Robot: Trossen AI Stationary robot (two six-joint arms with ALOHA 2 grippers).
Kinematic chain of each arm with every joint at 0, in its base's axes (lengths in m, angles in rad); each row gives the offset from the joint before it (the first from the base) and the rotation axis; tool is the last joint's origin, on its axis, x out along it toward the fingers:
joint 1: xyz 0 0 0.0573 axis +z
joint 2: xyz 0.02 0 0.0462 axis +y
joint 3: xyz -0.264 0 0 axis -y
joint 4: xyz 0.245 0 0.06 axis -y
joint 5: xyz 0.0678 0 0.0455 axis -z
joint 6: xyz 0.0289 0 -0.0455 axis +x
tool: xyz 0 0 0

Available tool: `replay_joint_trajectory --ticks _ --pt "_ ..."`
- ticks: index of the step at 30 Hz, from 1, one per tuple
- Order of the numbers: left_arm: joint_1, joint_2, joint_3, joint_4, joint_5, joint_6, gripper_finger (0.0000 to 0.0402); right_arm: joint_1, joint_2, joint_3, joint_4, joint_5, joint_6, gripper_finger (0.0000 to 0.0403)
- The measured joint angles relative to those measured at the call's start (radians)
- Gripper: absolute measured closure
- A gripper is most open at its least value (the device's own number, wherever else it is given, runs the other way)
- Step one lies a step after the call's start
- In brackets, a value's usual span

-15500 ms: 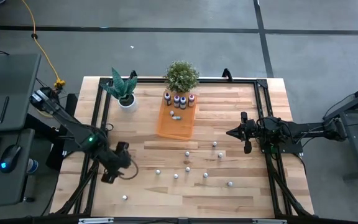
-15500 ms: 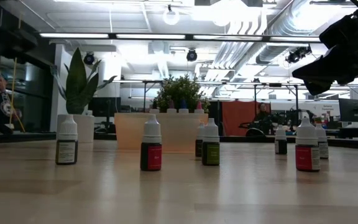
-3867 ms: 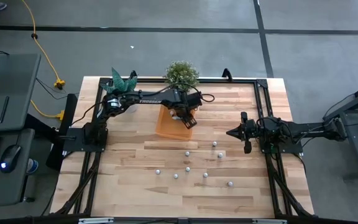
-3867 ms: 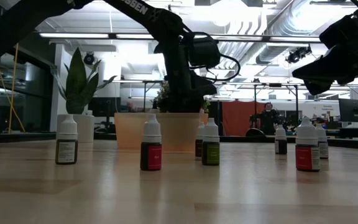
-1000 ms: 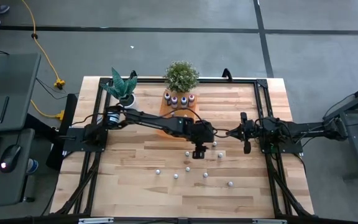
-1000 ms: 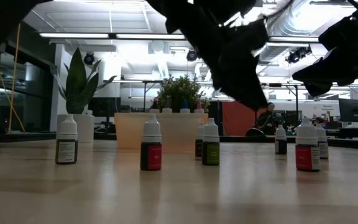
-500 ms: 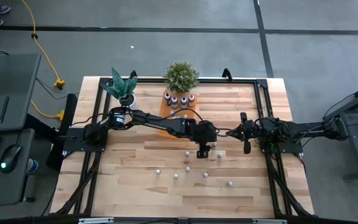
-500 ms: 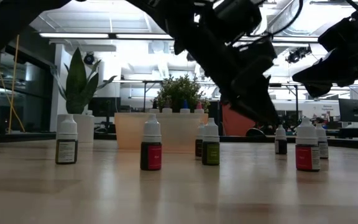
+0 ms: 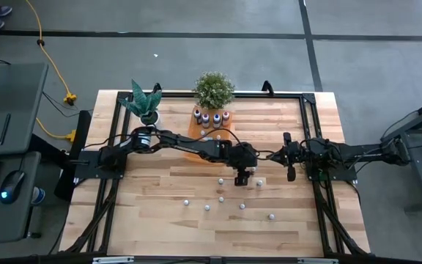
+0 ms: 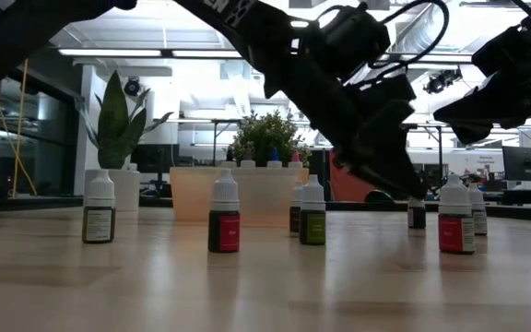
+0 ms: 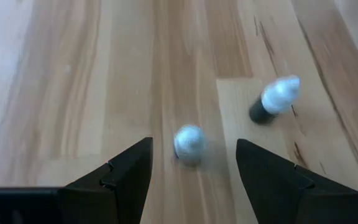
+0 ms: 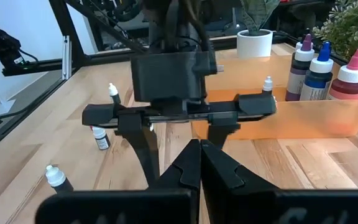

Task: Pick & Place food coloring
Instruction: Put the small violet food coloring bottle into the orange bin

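White-capped bottle [image 11: 189,142], between open left pincer [image 11: 190,180]

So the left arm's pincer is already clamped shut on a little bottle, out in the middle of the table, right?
Not quite. The left pincer is out in the middle of the table, but it is open, not clamped. In the left wrist view its two fingers stand apart on either side of a white-capped bottle and do not touch it. Nothing is gripped.

Both arms are dark, nearly black, built of slim tube links and thicker joint housings. Thin black cables loop along the left arm, and white letters are on its link. The left tool [image 11: 191,171] has two flat, wedge-shaped black fingers
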Motion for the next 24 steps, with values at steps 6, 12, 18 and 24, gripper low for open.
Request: replay_joint_trajectory --ticks 6,12,18,24 --pt "0.000 0.006 -0.001 0.001 -0.001 0.000 0.0175 0.000 0.000 0.000 0.000 0.000 0.000 0.0402" --pt "0.001 0.006 -0.001 0.015 0.000 0.000 0.0192 0.000 0.000 0.000 0.000 0.000 0.000 0.0402" --pt "0.001 0.005 -0.001 0.013 0.000 0.000 0.0231 0.000 0.000 0.000 0.000 0.000 0.000 0.0402" --pt "0.002 0.005 -0.001 0.025 0.000 -0.019 0.0254 0.000 0.000 0.000 0.000 0.000 0.000 0.0402"
